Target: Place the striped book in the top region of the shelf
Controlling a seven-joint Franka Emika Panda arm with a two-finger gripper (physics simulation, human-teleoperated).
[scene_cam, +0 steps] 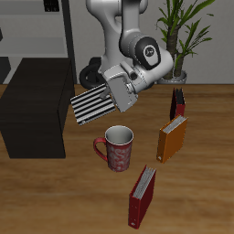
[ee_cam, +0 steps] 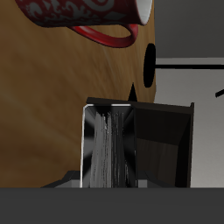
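Exterior view shows the white Franka arm holding the thin rectangular book with the black-and-white striped cover in the air above the wooden table. The two-finger gripper is closed on one end of the striped book, and the book lies nearly flat, a little tilted, with its free end pointing toward the low matte black box-like shelf. The book is lower than the flat top of the shelf, just beside its edge, and it does not touch it.

Under the held book stands a red patterned mug with a white inside, upright on the table. An orange book stands upright farther back, and behind it a dark red book stands near a potted green plant. Another red book stands near the table's front edge.

Wrist view shows the striped book close to the camera, between the dark gripper fingers, and the red mug is seen on the wood beyond it.
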